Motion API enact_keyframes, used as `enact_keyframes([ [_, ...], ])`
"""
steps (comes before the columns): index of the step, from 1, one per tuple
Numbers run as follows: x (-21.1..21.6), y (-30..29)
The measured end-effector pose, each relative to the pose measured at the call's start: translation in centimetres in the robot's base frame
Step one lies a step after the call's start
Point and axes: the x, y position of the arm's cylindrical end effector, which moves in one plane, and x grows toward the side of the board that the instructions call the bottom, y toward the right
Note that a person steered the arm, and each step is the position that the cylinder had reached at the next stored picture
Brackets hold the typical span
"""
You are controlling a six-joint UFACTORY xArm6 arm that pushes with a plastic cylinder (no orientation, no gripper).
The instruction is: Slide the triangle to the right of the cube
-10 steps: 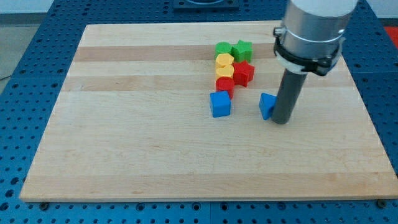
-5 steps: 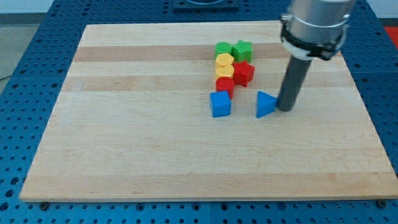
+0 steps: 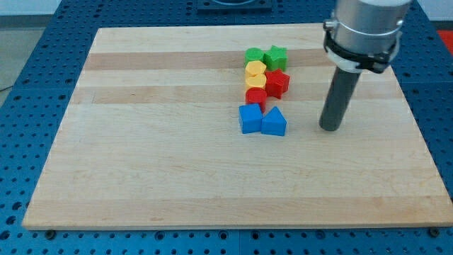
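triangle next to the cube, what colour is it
Blue triangle, same as the cube; camera view.

Arm descending from the view's top right: a broad silver-grey wrist housing ringed by a black collar, from which a straight dark rod hangs vertically. My tip [image 3: 329, 129] rests at bench level, directly below the collar. The housing's upper part is cut off by the view's top edge.

Blue cube [image 3: 250, 118], blue triangle [image 3: 274, 122], two red blocks [image 3: 277, 83], two yellow [image 3: 255, 69], two green [image 3: 275, 56], pale striped wood board [image 3: 156, 142], dark rod.
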Motion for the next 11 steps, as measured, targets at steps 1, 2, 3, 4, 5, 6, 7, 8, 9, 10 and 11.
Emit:
enact_keyframes([
  [1, 1.6, 0.4],
  [2, 5.0, 0.2],
  [3, 5.9, -3.5],
  [4, 3.9, -4.1],
  [5, 2.2, -4.1],
  [6, 1.5, -4.1],
  [7, 1.2, -4.1],
  [8, 1.1, -4.0],
  [9, 2.2, -3.1],
  [10, 4.3, -3.8],
  [11, 5.0, -6.5],
])
